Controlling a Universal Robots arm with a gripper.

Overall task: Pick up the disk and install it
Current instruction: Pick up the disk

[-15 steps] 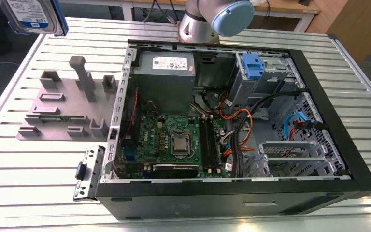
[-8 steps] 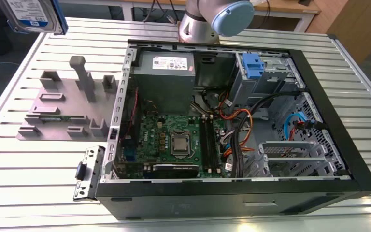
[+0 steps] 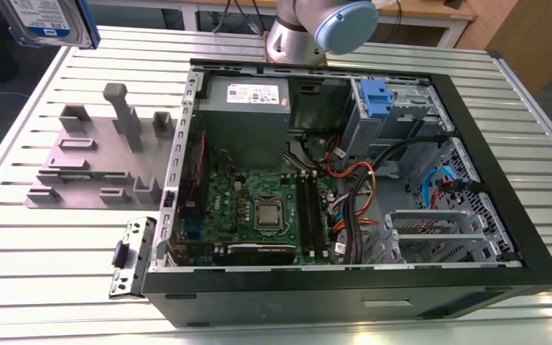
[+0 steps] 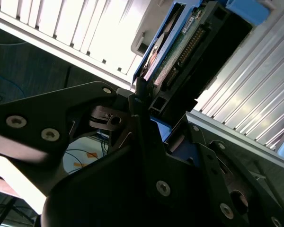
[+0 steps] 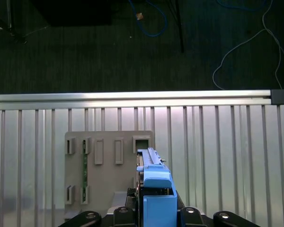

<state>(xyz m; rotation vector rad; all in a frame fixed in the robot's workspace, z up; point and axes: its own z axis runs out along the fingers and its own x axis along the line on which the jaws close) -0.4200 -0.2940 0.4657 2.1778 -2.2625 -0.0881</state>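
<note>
One open computer case (image 3: 353, 287) lies on its side along the near edge of the slatted bench (image 3: 46, 266). A loose metal bracket (image 3: 130, 257) sits just beside the case's corner on the exterior view's left. Inside the case, the green motherboard (image 3: 256, 208) is nearest. Behind it, at the case's far wall, are the grey power supply (image 3: 247, 115) and a blue-handled caddy (image 3: 376, 97) seated in the drive bay. Toward the bench's edge on the exterior view's left, a grey fixture plate (image 3: 89, 165) with upright slots lies flat. Past the case, the arm (image 3: 295, 39) rises at the bench's far edge. Over the far corner on the exterior view's left, the disk (image 3: 51, 21) hangs in the air, clear of the bench, its label toward the camera. In the first wrist view the hand (image 5: 155, 213) is clamped on the disk's blue frame. The disk stands on edge there, with the fixture plate on the bench below it. In the second wrist view a finger (image 4: 138, 101) presses against the disk's side. Beyond the bench's edge lies the dark floor (image 5: 85, 56).
</note>
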